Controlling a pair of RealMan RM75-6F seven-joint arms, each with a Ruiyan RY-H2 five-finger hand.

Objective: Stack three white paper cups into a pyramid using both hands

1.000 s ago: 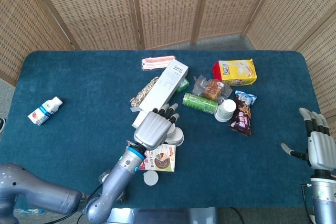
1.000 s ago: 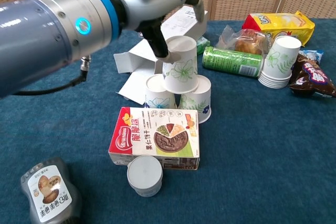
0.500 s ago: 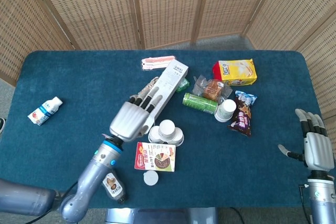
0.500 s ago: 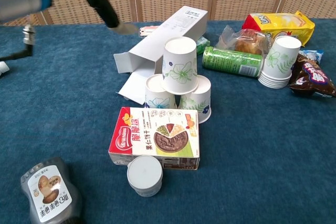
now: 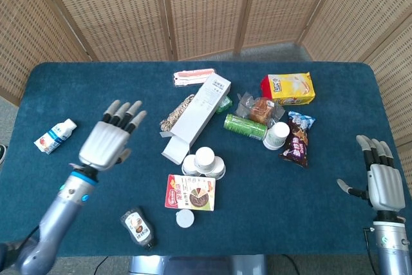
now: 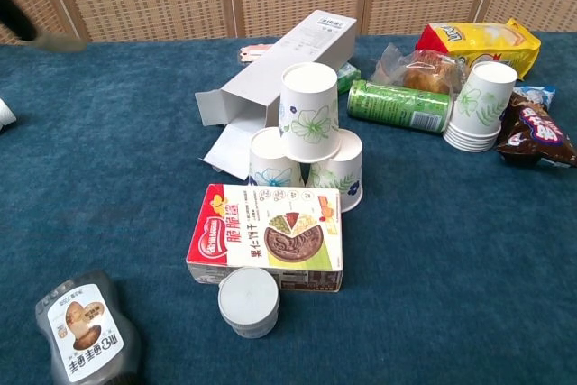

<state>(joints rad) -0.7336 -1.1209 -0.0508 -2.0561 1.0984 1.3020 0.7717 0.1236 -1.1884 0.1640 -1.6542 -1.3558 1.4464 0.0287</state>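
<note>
Paper cup pyramid (image 6: 308, 144) looks done already: top cup (image 6: 310, 114) perched on two base cups, well off to the right of left hand (image 5: 109, 139). Both left and right hand (image 5: 378, 180) spread wide, holding nothing. Probably just needs checking for wobble.

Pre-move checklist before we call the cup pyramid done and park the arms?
1. Top cup sits upside down on both base cups: ok.
2. Base cups touching each other: cannot tell, the top cup hides the gap.
3. Left robot hand holds nothing, apart from the stack: ok.
4. Right robot hand holds nothing, at the table edge: ok.
5. Snack box apart from the base: cannot tell, very close.
</note>
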